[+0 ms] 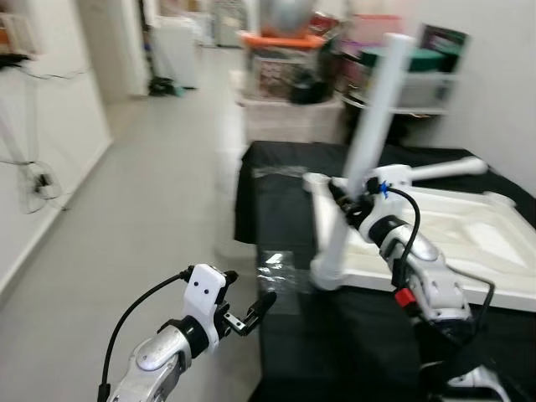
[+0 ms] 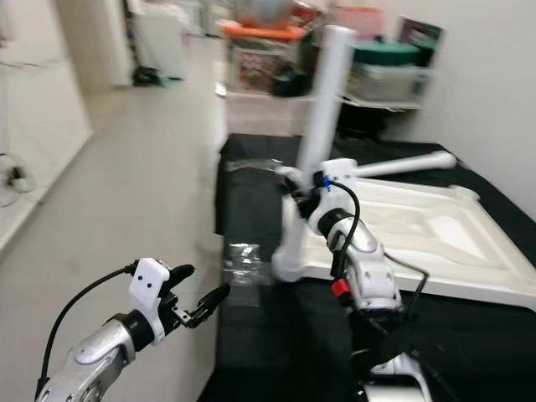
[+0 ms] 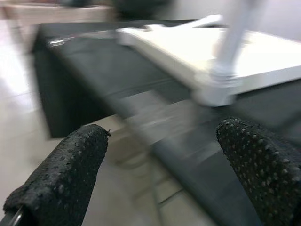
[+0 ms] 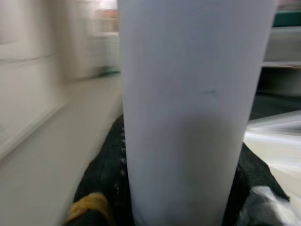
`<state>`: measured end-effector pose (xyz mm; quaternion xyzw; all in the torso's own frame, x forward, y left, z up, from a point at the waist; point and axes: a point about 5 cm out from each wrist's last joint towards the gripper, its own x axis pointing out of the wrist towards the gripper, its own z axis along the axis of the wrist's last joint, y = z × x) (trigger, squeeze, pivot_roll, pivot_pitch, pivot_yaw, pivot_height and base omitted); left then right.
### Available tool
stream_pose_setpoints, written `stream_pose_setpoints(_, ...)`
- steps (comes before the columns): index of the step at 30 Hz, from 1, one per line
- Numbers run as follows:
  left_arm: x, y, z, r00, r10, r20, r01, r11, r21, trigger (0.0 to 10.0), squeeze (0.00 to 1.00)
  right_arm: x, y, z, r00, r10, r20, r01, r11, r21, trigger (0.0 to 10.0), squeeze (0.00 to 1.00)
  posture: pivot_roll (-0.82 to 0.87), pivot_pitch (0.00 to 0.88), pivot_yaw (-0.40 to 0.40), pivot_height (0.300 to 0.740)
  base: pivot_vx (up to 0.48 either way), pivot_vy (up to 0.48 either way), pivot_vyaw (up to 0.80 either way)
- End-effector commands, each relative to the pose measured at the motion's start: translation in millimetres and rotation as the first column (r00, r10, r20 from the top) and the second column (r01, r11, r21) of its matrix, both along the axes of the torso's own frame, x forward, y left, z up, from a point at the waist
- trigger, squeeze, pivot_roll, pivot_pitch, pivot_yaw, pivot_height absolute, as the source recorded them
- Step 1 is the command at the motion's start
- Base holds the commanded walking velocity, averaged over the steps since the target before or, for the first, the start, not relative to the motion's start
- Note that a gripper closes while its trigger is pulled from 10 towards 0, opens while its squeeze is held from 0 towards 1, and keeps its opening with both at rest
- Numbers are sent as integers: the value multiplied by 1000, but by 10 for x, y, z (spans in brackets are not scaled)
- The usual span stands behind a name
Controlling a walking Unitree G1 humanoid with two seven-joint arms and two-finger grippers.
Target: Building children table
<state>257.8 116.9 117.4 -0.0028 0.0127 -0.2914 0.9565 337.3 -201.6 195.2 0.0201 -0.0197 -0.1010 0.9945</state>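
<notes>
- While the white children's table top point(image 1: 469, 230) lies upside down on the black-covered tabletop point(image 1: 352, 327), one white table leg point(image 1: 373, 134) stands tilted up from its near-left corner, its top leaning toward 1 o'clock.
- Near that corner the lower part of the same leg runs down to its round end at the table top's edge, at about 9 o'clock from the panel's middle.
- A second white leg point(image 1: 448, 169) lies nearly flat along the far edge, pointing toward 3 o'clock.
- Near the middle of the tilted leg sits the right claw point(image 1: 342, 201); the right wrist view has the leg point(image 4: 188, 117) right up against the camera with black fingers point(image 4: 106, 174) on either side of it, so the claw is closed around the leg.
- Down at 7 o'clock in the left eye view, the left claw point(image 1: 255, 311) hangs over the grey floor point(image 1: 151, 209) just beside the tabletop's near-left edge.
- Its two black fingertips point(image 3: 70, 174) are spread well apart with nothing between them, and they point toward the tabletop and the white panel point(image 3: 202, 52).
- A piece of clear plastic wrap point(image 1: 276, 266) lies at the tabletop's left edge, between the left claw and the tilted leg's lower end.
- Beyond the tabletop, at 12 o'clock, blurred storage bins point(image 1: 280, 63) are stacked against the wall.
</notes>
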Motion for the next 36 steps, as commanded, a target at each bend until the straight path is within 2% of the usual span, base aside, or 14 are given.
stream_pose_setpoints(1, 0, 2, -2, 1000, -2, -4, 2, 1000, 6, 10000, 0, -197, -134, -371, 969, -155, -192, 153, 988, -26, 0, 0, 87, 0, -77, 740, 0, 0, 0)
stream_pose_setpoints(7, -16, 0, -13, 1000, -8, -10, 8, 1000, 6, 10000, 0, -371, 228, -357, 983, -14, -183, 9, 1000, -24, 0, 0, 70, 0, -66, 740, 0, 0, 0)
stream_pose_setpoints(8, -6, -5, -13, 1000, -11, -9, 11, 1000, 7, 10000, 0, -316, 300, -322, 984, 69, -163, -74, 997, -25, 10000, 0, 66, 0, -66, 740, 0, 0, 0)
stream_pose_setpoints(9, -6, -5, -13, 1000, -11, -9, 11, 1000, 7, 10000, 0, -316, 300, -322, 984, 69, -163, -74, 997, -25, 10000, 0, 66, 0, -66, 740, 0, 0, 0)
stream_pose_setpoints(11, 20, -15, 4, 1000, -14, -5, 14, 1000, 4, 10000, 0, -135, 232, -201, 991, 105, -81, -105, 994, 1, 10000, 1000, 66, 0, -66, 740, 0, 0, 0)
stream_pose_setpoints(14, 25, -17, 11, 1000, -15, -2, 15, 1000, 2, 10000, 0, -1, 181, -51, 991, 134, -22, -133, 991, 7, 10000, 1000, 68, 0, -69, 740, 0, 0, 0)
stream_pose_setpoints(15, 22, -13, 10, 1000, -14, -2, 14, 1000, 1, 10000, 0, 59, 195, 57, 977, 212, 31, -211, 977, -20, 10000, 290, 68, 0, -69, 740, 0, 0, 0)
stream_pose_setpoints(17, 16, -10, 6, 1000, -13, -4, 13, 1000, 0, 10000, 0, 76, 268, 155, 913, 396, 102, -393, 918, -49, 10000, 0, 63, 0, -69, 740, 0, 0, 0)
stream_pose_setpoints(22, 5, -6, -4, 1000, -12, -6, 12, 1000, 1, 10000, 0, -75, 291, 102, 669, 743, 19, -735, 666, -130, 10000, 0, 74, 0, -74, 740, 0, 0, 0)
stream_pose_setpoints(23, 3, -5, -4, 1000, -11, -6, 11, 1000, 2, 10000, 0, -178, 248, 41, 546, 834, -73, -833, 531, -156, 10000, 0, 79, 0, -75, 740, 0, 0, 0)
stream_pose_setpoints(30, 4, 11, -1, 1000, -5, -5, 5, 1000, 7, 10000, 0, -208, 175, 92, 425, 893, -145, -899, 399, -178, 10000, 0, 81, 0, -78, 740, 0, 0, 0)
stream_pose_setpoints(31, 1, 9, 2, 1000, -4, -5, 4, 1000, 7, 10000, 0, -158, 185, 156, 405, 905, -130, -906, 379, -187, 2667, 0, 89, 0, -79, 740, 0, 0, 0)
stream_pose_setpoints(32, -3, 3, 2, 1000, -6, -5, 6, 1000, 7, 10000, 0, -110, 202, 175, 385, 915, -119, -913, 359, -194, 0, 0, 89, 0, -79, 740, 0, 0, 0)
stream_pose_setpoints(36, -9, -4, 4, 1000, -8, -6, 8, 1000, 7, 10000, 0, 1, 228, 159, 424, 901, -96, -894, 399, -202, 0, 0, 93, 0, -79, 740, 0, 0, 0)
